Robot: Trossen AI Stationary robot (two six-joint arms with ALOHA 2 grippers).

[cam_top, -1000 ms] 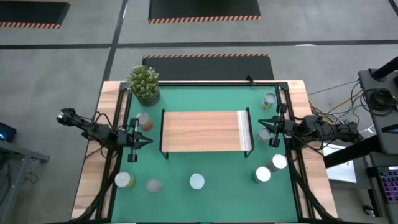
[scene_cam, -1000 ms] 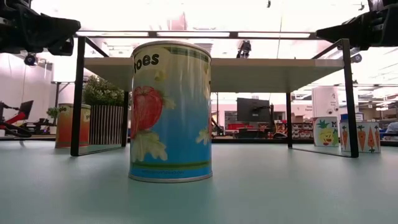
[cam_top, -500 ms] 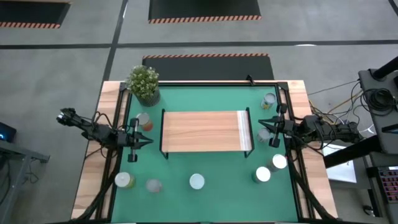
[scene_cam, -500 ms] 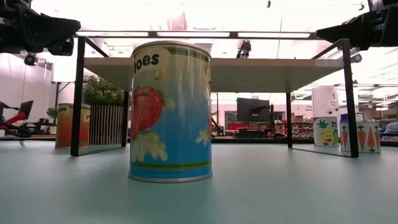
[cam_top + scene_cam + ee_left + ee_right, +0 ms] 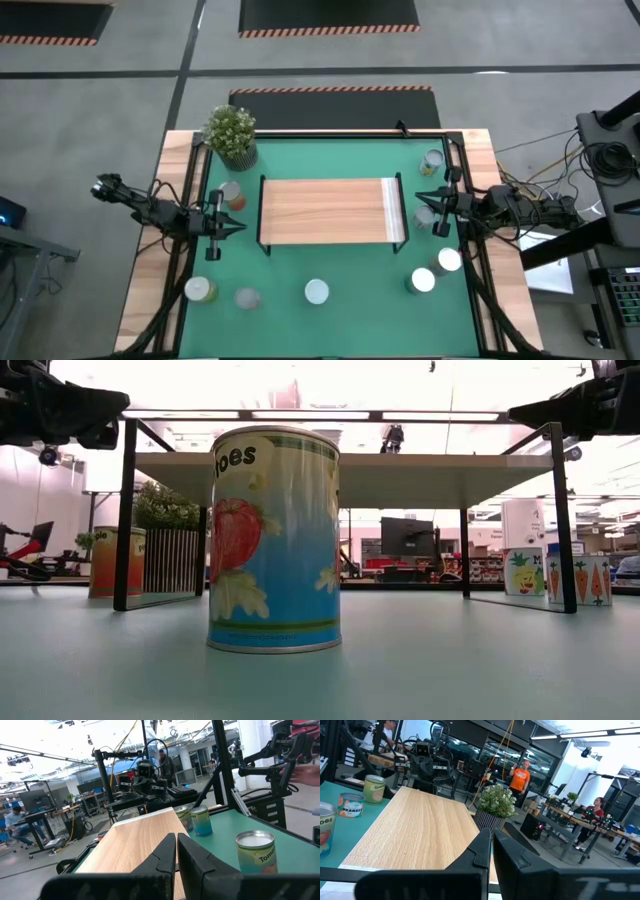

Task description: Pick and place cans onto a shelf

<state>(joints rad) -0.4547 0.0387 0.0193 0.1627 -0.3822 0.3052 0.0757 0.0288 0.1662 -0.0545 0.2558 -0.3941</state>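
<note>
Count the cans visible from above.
8 cans, none on the shelf: three along the mat's lower edge, two at lower right, one left of the shelf, two right of it, the latter partly under the right arm.

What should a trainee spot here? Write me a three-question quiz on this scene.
1. True or false: a can stands on top of the shelf.
2. The potted plant stands: A) at a table corner on the left arm's side; B) at a corner on the right arm's side; C) on the board.
3. Fill in: the left gripper and the right gripper, one at each end of the shelf, are both ____ (open/shut).

Key: 1 false; 2 A; 3 shut.
</note>
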